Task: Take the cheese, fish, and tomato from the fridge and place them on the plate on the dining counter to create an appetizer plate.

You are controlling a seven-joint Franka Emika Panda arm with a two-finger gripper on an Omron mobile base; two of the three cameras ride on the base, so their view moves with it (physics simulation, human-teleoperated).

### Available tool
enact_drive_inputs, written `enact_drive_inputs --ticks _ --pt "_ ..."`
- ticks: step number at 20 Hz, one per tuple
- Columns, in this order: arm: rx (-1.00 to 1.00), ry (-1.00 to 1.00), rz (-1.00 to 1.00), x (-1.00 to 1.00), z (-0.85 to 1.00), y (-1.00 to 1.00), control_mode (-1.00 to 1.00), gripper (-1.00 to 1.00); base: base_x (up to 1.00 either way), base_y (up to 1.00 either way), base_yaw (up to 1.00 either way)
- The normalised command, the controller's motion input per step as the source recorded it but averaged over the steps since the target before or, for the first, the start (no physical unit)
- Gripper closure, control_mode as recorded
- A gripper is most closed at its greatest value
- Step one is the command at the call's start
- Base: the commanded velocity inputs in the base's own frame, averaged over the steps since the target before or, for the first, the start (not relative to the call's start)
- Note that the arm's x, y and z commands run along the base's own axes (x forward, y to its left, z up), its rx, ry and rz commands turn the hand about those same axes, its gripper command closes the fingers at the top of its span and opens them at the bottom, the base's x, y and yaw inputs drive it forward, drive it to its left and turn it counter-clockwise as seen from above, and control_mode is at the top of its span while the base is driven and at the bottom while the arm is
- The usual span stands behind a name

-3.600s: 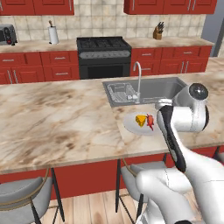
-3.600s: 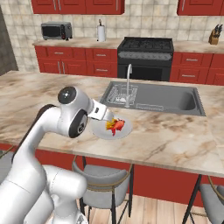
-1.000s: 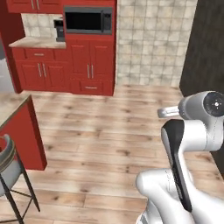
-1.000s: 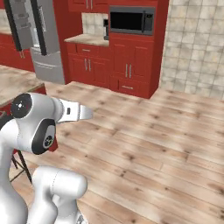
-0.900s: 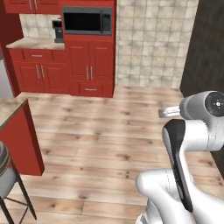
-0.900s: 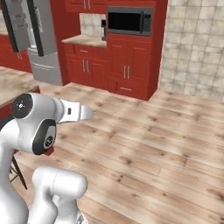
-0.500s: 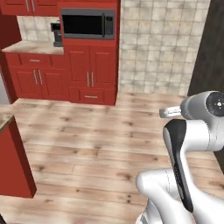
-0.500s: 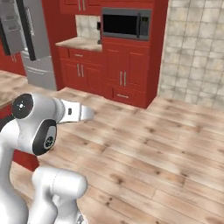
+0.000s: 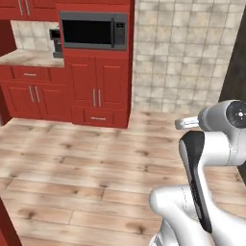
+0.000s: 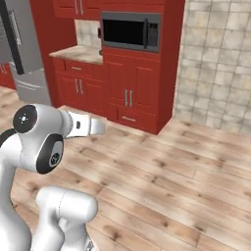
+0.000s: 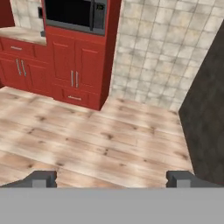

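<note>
Bare wooden floor point(image 11: 100, 140) lies ahead; red cabinets point(image 11: 72, 72) and tiled wall point(image 11: 162, 57) bound it; gripper point(image 11: 111, 179) gapes empty.

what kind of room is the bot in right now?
A home kitchen, simulated. Signs: a black built-in microwave set in red cabinets, a steel fridge at the left of the right base view, a beige tiled wall and a wood plank floor.

Black microwave point(image 9: 93, 30) set in red cabinets point(image 9: 98, 91); tiled wall point(image 9: 185, 57) to its right; wood floor point(image 9: 81, 168); white arm point(image 9: 206, 158) lower right.
</note>
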Motion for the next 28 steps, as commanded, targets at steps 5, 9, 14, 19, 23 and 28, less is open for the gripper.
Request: enact_drive_inputs --ticks 5,9,14,19,23,28 --pt "0.00 0.00 0.00 0.00 0.00 0.00 1.00 -1.00 1.00 -0.19 0.30" --pt "0.00 0.00 0.00 0.00 0.00 0.00 1.00 -1.00 1.00 0.00 0.77" --pt "0.00 0.00 0.00 0.00 0.00 0.00 1.00 -1.00 0.98 0.00 0.87" --pt "0.00 0.00 0.00 0.00 0.00 0.00 1.00 -1.00 1.00 -0.03 0.81" --pt "0.00 0.00 0.00 0.00 0.00 0.00 1.00 -1.00 1.00 -0.02 0.79" --pt "0.00 0.00 0.00 0.00 0.00 0.00 1.00 -1.00 1.00 -0.15 0.69"
